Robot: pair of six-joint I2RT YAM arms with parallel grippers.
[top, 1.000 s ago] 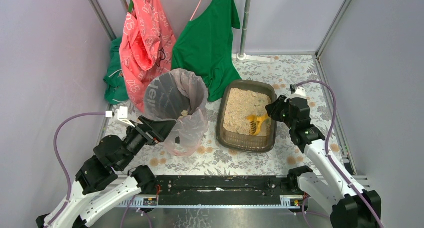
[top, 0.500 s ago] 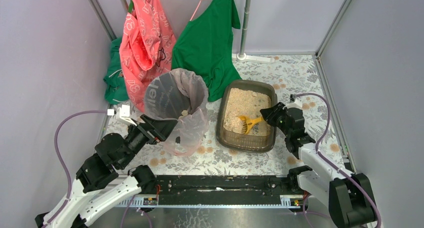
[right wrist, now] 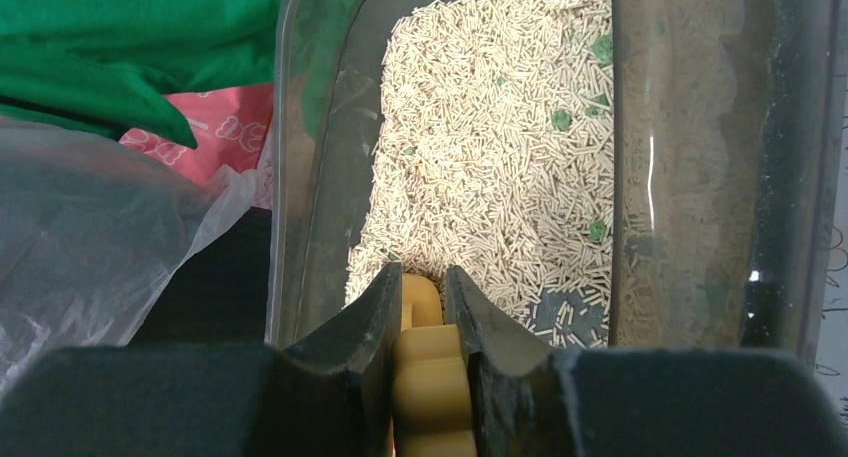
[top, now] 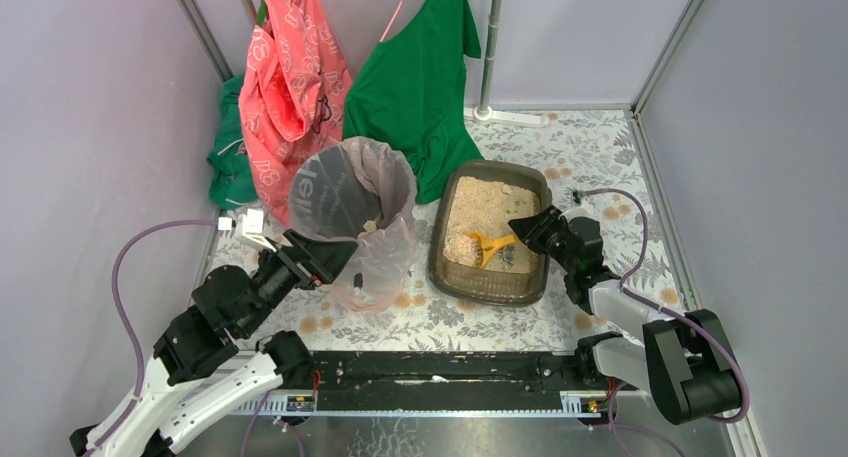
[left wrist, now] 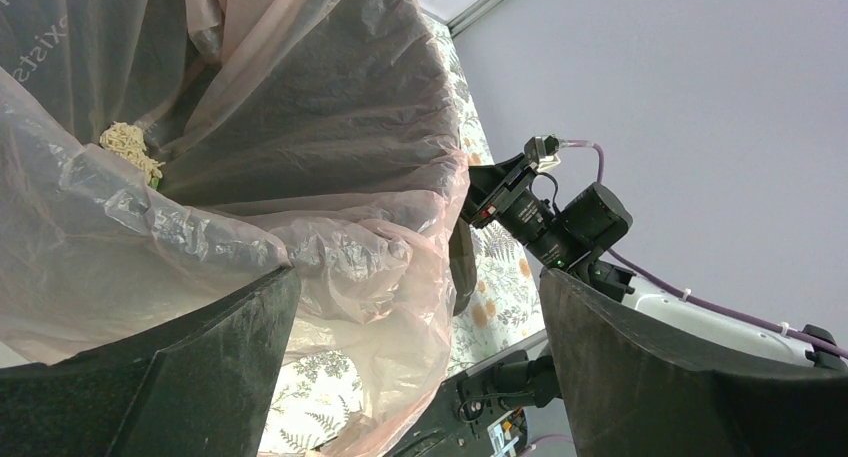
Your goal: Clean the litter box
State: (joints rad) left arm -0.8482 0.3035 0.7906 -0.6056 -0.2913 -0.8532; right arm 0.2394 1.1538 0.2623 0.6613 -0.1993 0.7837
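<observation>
The litter box [top: 446, 197] is a dark translucent tray of beige pellet litter with green bits, right of centre; it also shows in the right wrist view [right wrist: 305, 157]. My right gripper [top: 522, 233] is shut on the handle of the yellow scoop [top: 484, 245], whose head lies low in the litter near the tray's near left part. The handle sits between the jaws in the right wrist view [right wrist: 425, 377]. My left gripper [top: 335, 262] is open beside the round bin's clear bag liner [top: 375, 242], with the liner's near fold between its fingers in the left wrist view [left wrist: 330, 267].
The bag-lined bin [top: 350, 192] stands just left of the tray with a clump of litter inside [left wrist: 128, 145]. A green shirt [top: 415, 77] and a pink garment [top: 295, 77] hang at the back, with a pole base [top: 505, 115]. Grey walls close in both sides.
My right arm has swung lower and to the left, dragging the scoop leftward and down into the litter. The left arm has barely moved.
</observation>
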